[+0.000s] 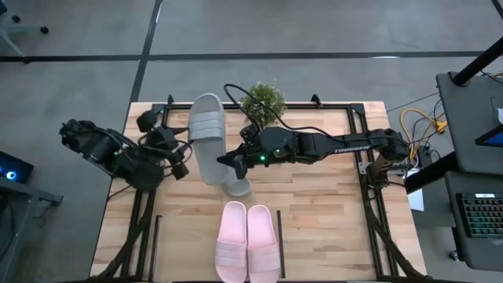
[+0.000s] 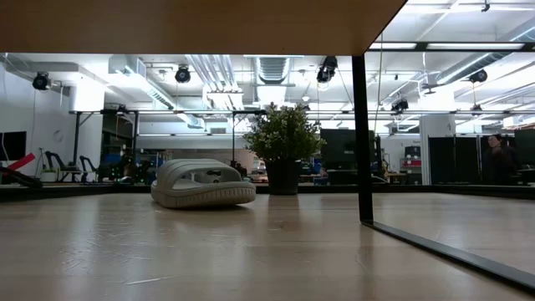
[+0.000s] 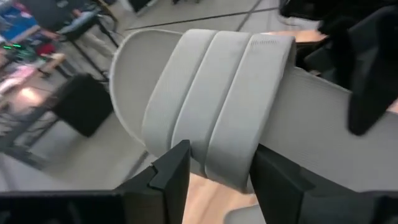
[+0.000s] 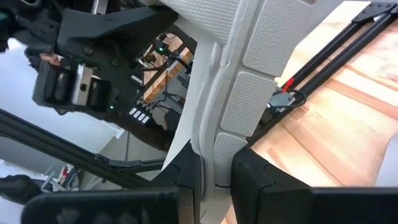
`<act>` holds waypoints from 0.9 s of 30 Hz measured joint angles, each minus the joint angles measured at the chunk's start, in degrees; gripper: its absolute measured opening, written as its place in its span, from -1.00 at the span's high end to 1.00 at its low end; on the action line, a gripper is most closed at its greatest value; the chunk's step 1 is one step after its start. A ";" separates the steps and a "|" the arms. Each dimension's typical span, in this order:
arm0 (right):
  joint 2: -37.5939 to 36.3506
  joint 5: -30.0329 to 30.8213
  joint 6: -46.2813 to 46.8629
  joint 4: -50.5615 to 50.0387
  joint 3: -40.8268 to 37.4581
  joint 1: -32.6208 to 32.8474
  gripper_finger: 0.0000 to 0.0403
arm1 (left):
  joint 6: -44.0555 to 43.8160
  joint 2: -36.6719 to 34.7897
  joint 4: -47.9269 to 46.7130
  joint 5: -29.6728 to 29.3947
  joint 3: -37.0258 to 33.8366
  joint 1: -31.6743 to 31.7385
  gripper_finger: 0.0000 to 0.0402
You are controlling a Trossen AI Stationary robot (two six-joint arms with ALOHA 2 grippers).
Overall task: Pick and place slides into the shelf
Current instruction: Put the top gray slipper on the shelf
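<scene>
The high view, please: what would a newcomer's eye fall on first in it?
Probably the grey-green slide held above the table's middle, with the right gripper shut on its edge and the left gripper at its strap, fingers apart. Next, the pale pink pair lying side by side at the near edge, and the small potted plant at the far edge.

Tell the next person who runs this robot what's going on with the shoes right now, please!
Right gripper: shut on the sole edge of the raised grey-green slide, which it holds above the table.
Left gripper: at that same slide's strap, with one finger on each side.
The other grey-green slide lies on the table near the plant.
Done: the pink pair sits side by side between the shelf bars.
Left: place both grey-green slides in the shelf.
</scene>
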 joint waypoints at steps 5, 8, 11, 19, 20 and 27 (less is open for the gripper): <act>-0.11 -0.42 -1.21 -0.07 0.07 0.02 0.79 | 2.46 -1.39 0.41 6.85 2.65 0.00 0.27; -0.18 -1.24 -2.83 -0.16 0.07 0.02 0.79 | 4.31 -2.43 1.03 12.79 5.05 0.01 0.27; -0.22 -3.03 -3.69 -0.20 0.07 0.02 0.79 | 7.24 -3.66 3.24 17.72 7.60 0.00 0.27; -0.22 -5.47 -7.40 -0.63 0.07 0.07 0.79 | 12.68 -6.90 11.38 28.26 15.48 0.02 0.27; -0.22 -6.08 -7.91 -0.64 0.07 0.07 0.79 | 12.55 -7.08 11.36 28.51 16.13 0.02 0.27; -0.22 -7.15 -13.48 -0.70 0.07 1.05 0.79 | 7.46 -8.42 11.44 36.57 17.51 0.02 0.27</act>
